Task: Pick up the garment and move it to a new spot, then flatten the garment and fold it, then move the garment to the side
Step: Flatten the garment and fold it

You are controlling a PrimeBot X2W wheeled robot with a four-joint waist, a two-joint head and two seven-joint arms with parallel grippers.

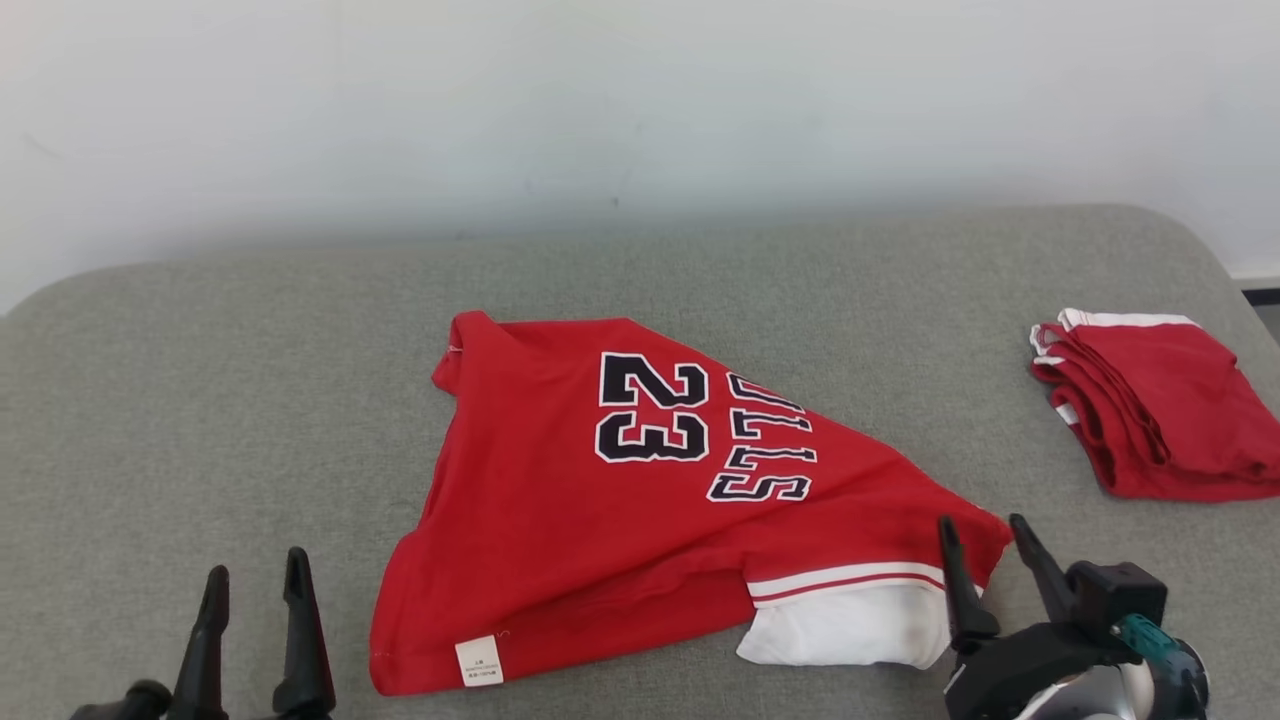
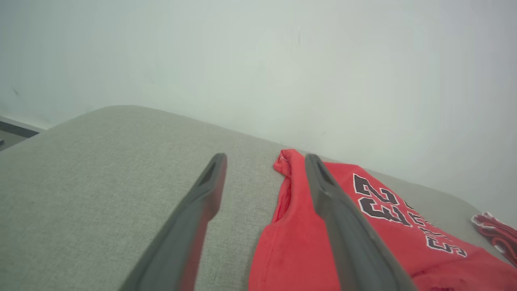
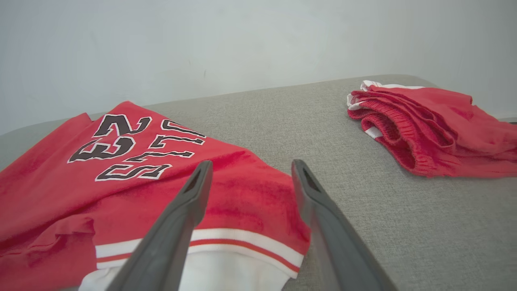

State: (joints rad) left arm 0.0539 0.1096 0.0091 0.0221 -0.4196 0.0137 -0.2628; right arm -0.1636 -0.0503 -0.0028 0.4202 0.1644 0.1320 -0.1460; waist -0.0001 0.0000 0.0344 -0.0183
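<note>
- lying mid-frame in the head view, the red jersey [image 1: 600, 520] is spread on the grey upholstered surface [image 1: 200, 380], white hem at lower right.
- a folded red-and-white pile [image 1: 1160, 410] sits well apart at the right edge.
- right tool [image 1: 981, 522], jaws apart and empty, at the jersey's lower right corner; left tool [image 1: 256, 562], jaws apart and empty, lower left.
- print reads "23" [image 1: 652, 407], then "lls"; the white tag [image 1: 479, 661] is too small to read.

The right gripper [image 3: 251, 163] is seen rising from 6 o'clock with its fingers [image 3: 181, 218] spread apart and nothing held between them, in front of the white-banded edge [image 3: 250, 238] of the red garment [image 3: 60, 190]. The garment, printed with 23 and dark letters, is spread on the grey bench [image 3: 282, 113] toward 9 o'clock. Folded red clothes [image 3: 436, 121] are laid well apart at 2 o'clock, before a pale wall [image 3: 202, 40].
</note>
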